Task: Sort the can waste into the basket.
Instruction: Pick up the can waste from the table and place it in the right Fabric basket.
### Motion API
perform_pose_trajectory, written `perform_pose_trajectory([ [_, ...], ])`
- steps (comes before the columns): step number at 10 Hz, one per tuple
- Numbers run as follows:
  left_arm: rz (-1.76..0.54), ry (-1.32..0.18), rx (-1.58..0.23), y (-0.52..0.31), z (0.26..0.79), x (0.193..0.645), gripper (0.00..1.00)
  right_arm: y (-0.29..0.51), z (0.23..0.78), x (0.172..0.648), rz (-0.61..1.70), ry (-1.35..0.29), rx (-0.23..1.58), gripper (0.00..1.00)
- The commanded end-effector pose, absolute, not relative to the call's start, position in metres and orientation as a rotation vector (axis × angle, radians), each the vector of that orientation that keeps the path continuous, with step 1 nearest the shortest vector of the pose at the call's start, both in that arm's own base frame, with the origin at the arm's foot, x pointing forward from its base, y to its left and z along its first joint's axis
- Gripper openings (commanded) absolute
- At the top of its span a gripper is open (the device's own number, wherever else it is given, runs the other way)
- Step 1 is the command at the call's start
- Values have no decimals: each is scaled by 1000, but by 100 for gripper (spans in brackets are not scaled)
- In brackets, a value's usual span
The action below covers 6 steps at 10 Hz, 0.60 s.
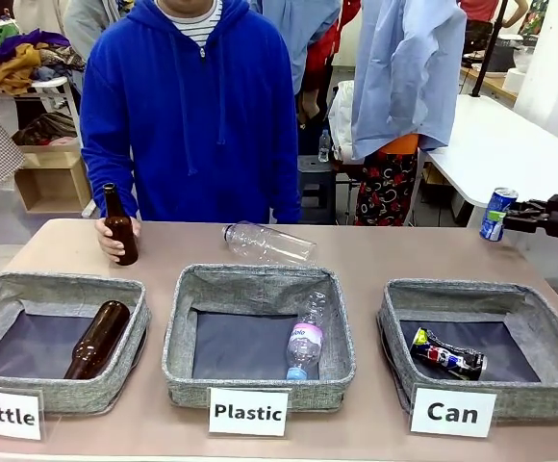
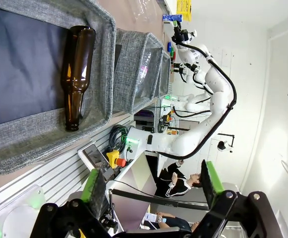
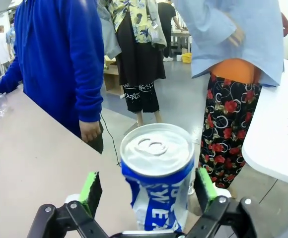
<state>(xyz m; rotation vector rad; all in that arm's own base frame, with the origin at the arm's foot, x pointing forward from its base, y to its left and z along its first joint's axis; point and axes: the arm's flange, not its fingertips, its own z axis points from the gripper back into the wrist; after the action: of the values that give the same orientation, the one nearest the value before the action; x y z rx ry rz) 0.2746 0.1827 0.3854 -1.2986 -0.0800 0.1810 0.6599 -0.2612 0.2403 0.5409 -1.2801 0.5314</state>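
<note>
While spread wide, the right end effector (image 3: 147,190) straddles the blue can (image 3: 156,163).

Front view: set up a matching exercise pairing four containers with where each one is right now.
Things:
1. crushed can
2. blue can
3. unlabelled clear bottle
4. upright brown bottle

Places:
A. gripped by the person's hand
B. lying on the table beyond the baskets
C. inside the Can basket
D. between the fingers of the right tool

Pairs: 1-C, 2-D, 3-B, 4-A
</note>
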Motion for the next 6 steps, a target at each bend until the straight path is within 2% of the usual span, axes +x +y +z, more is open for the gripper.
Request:
perform_pose_trajectory([
  [1,183,-82,-1313,183,389,275,100,-260,241,677,469,-1319,524,100],
  [2,183,-82,-1313,183,389,275,100,-260,240,679,454,-1315,523,100],
  [3,183,-82,-1313,183,389,275,100,-260,239,680,443,-1320,535,83],
  [4,183,-82,-1313,183,389,275,100,-260,239,680,443,-1313,553,40],
  [5,183,-82,-1313,183,389,275,100,-261,239,680,445,-1302,572,23],
  [6,181,-80,-1299,183,385,275,100,-262,239,679,450,-1293,576,0],
])
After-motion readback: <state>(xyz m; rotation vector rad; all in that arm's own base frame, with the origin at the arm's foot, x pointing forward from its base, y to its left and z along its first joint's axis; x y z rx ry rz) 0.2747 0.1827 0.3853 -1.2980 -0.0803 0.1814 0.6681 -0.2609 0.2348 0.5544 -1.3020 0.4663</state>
